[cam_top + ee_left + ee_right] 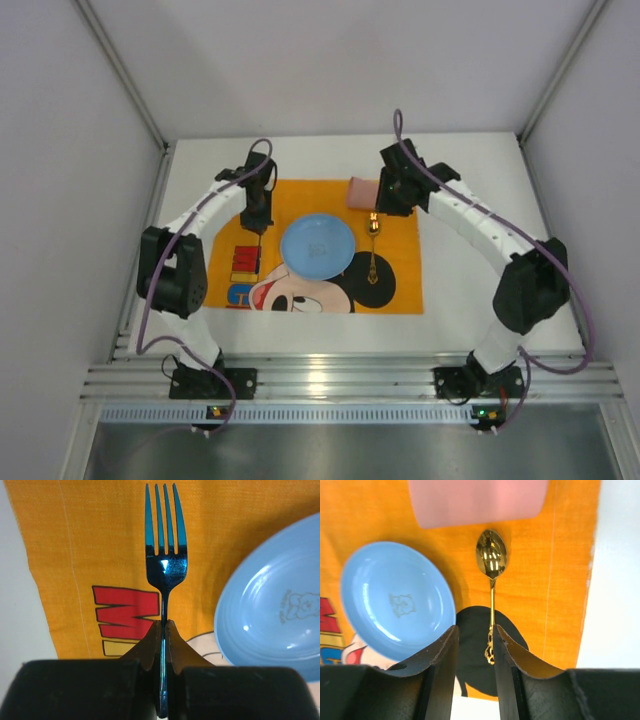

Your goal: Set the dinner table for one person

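The white dinner table (470,290) carries an orange Mickey Mouse placemat (400,290). A blue plate (317,245) sits at the mat's middle. My left gripper (258,225) is shut on a dark blue fork (165,540), gripping its handle, tines pointing away, above the mat left of the plate (280,605). A gold spoon (372,262) lies on the mat right of the plate. My right gripper (474,632) is open above the spoon (491,560); the handle end shows beside the right finger. A pink cup (477,502) lies beyond the spoon's bowl.
Silver aluminium rails (330,380) run along the near edge by the arm bases. White walls enclose the table on the left, right and far sides. The pink cup (362,192) sits at the mat's far edge.
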Controlling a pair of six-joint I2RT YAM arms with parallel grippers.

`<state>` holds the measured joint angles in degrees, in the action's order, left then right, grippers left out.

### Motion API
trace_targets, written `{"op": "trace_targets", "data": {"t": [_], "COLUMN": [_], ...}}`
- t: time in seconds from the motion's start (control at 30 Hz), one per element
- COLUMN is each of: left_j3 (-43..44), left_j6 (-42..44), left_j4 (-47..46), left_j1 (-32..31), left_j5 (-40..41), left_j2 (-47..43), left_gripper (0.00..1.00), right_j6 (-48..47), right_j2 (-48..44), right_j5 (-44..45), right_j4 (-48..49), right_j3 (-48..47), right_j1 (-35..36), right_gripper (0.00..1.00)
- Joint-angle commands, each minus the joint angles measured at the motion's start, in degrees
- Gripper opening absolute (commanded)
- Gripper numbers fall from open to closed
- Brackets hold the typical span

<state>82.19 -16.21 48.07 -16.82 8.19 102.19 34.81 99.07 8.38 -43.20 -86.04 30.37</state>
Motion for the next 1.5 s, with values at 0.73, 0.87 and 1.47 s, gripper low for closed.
{"op": "trace_targets", "data": {"t": [0.73,0.87,1.47], "left_j3": [1.1,-6.2,-20.1], "left_j6": [-9.5,-11.2,-10.5], "left_j4": [-1.9,-2.3,-6.6], "left_j1": [0.5,0.4,0.4], "left_j5": [-0.3,-3.7,-10.6], "left_j2": [-0.8,-9.2,-24.6], "left_gripper": [0.91,0.89,0.89], "right_j6": [-12.2,-12.2,-13.8], "right_j2": [22.6,28.9,40.6], "right_j5": [8.8,9.4,17.6], "right_j4": [-18.3,-18.9,-19.3], "right_j3": [-41.8,-48.0,-57.6], "right_j1": [5.7,6.3,9.1], "right_gripper": [0.48,0.48,0.53]}}
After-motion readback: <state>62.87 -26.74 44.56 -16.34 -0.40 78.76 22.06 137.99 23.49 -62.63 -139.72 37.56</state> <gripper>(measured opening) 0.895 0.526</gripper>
